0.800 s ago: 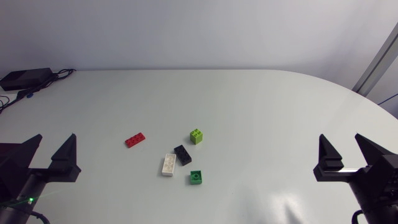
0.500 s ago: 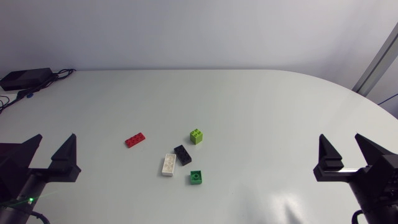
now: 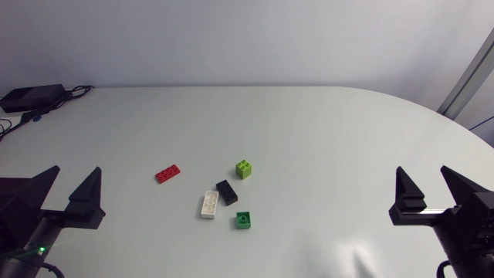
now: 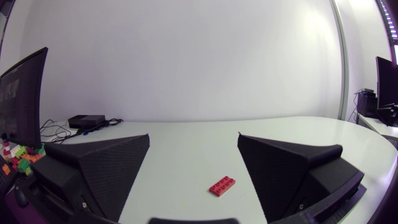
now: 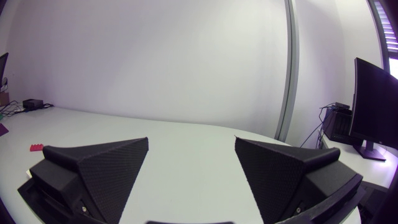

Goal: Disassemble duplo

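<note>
Several duplo bricks lie loose near the middle of the table: a flat red brick [image 3: 168,174], a lime brick [image 3: 244,169], a black brick [image 3: 227,191] right beside a white brick [image 3: 209,204], and a dark green brick [image 3: 244,220]. My left gripper [image 3: 75,173] stands open at the table's left front, well apart from the bricks. In the left wrist view the red brick [image 4: 222,185] lies ahead of the open left gripper [image 4: 193,140]. My right gripper [image 3: 423,171] is open at the right front with nothing between its fingers. The right wrist view shows the red brick [image 5: 35,147] far off beside the right gripper [image 5: 191,142].
A black box [image 3: 31,96] with cables sits at the table's back left corner. The white table [image 3: 332,139] has a rounded far right edge.
My left gripper has shifted slightly to the right, toward the bricks. The right arm and the bricks have not moved.
</note>
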{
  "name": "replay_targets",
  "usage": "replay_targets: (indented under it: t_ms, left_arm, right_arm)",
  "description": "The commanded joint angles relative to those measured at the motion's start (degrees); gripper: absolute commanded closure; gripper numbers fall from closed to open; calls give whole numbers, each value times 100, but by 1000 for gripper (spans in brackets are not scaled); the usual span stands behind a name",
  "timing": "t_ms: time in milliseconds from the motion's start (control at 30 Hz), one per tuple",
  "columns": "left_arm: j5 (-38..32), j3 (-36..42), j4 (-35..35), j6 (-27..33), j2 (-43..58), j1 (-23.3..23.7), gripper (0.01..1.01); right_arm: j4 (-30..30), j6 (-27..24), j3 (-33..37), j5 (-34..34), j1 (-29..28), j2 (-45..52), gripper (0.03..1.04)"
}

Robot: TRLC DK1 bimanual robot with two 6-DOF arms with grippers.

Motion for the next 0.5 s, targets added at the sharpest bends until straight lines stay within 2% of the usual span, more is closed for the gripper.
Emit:
replay_targets:
  t_ms: [0, 100, 233, 467]
  left_arm:
    - [48, -93, 12, 97, -104, -163, 44]
    - [39, 118, 3, 97, -95, -207, 48]
    - [48, 531, 21, 105, 19, -269, 116]
    - [39, 1595, 12, -97, 1574, -488, 120]
  right_arm:
    - [-2, -79, -237, 2, 90, -49, 64]
    - [94, -87, -53, 2, 178, -49, 64]
    - [59, -79, 510, -86, 274, 241, 66]
    - [-46, 159, 1626, -86, 468, 1840, 67]
